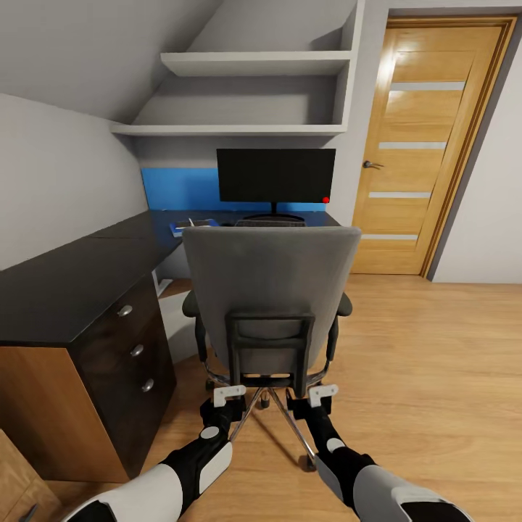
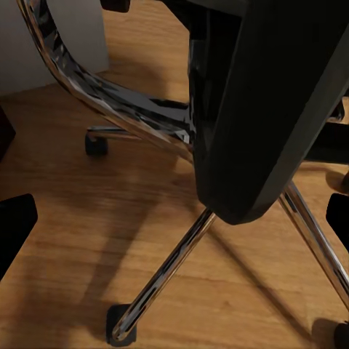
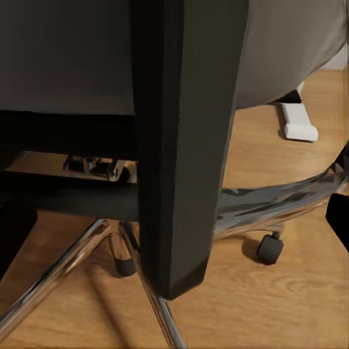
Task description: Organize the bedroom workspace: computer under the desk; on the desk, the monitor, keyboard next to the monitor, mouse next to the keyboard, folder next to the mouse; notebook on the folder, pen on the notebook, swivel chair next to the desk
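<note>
The grey swivel chair (image 1: pixel 270 283) stands with its back to me, facing the dark desk (image 1: pixel 87 279). On the desk's far part stands the black monitor (image 1: pixel 275 175), with the keyboard (image 1: pixel 270 223) just in front of it, partly hidden by the backrest. A blue notebook (image 1: pixel 181 228) lies left of the keyboard. My left gripper (image 1: pixel 228 396) (image 2: pixel 174 225) and right gripper (image 1: pixel 322 394) (image 3: pixel 174 218) are both open, each straddling a side bar of the chair's black back frame (image 1: pixel 270 351). The backrest hides the seat and anything lying on it.
A drawer cabinet (image 1: pixel 134 348) under the desk is close on my left. A pale box (image 1: pixel 177 322) sits on the floor under the desk beside the chair. The chair's chrome legs (image 2: pixel 163 276) and castors (image 3: pixel 270 249) spread over the wooden floor. A wooden door (image 1: pixel 428 145) is at the back right.
</note>
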Robot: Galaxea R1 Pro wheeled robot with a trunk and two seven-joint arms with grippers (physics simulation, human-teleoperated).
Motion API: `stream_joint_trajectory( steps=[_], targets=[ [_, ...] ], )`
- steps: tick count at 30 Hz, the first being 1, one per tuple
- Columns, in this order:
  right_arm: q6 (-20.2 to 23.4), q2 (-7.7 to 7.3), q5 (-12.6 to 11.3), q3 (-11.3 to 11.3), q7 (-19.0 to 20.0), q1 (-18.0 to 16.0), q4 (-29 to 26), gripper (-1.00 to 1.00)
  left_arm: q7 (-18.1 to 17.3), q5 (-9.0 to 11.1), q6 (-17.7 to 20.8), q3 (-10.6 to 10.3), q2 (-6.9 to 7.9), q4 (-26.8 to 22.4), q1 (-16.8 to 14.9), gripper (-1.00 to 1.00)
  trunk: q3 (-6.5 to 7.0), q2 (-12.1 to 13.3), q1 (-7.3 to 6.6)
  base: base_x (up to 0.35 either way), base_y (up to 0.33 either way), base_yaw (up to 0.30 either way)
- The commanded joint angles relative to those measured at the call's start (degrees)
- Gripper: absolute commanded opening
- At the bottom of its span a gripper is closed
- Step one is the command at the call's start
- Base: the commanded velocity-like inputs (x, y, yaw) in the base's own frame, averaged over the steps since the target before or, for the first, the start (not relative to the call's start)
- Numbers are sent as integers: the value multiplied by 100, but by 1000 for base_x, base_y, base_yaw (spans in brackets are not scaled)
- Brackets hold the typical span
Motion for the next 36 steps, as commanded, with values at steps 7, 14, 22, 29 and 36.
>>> stream_joint_trajectory(
  steps=[7, 14, 22, 29, 36],
  targets=[
    [20, 11, 55, -104, -38, -4, -147, 100, 30, 48, -30, -47, 0, 5, -9, 100, -6, -2, -1, 0, 0, 0],
    [39, 38, 52, -121, -38, -4, -390, 100, 30, 50, -35, -46, 0, 5, -10, 100, -6, -2, -1, 0, 0, 0],
    [59, 49, -17, -124, -33, -4, -453, 100, 30, 55, -41, -46, 0, 5, -7, 100, -6, -2, -1, 0, 0, 0],
    [56, 64, -142, -128, -26, -4, -425, 100, 30, 53, -52, -46, 0, 5, -7, 100, -6, -2, -1, 126, 0, 0],
    [17, 64, -165, -143, -18, -4, -404, 100, 30, 57, -48, -46, 0, 5, -8, 100, -6, -2, -1, 281, 0, 0]
  ],
)
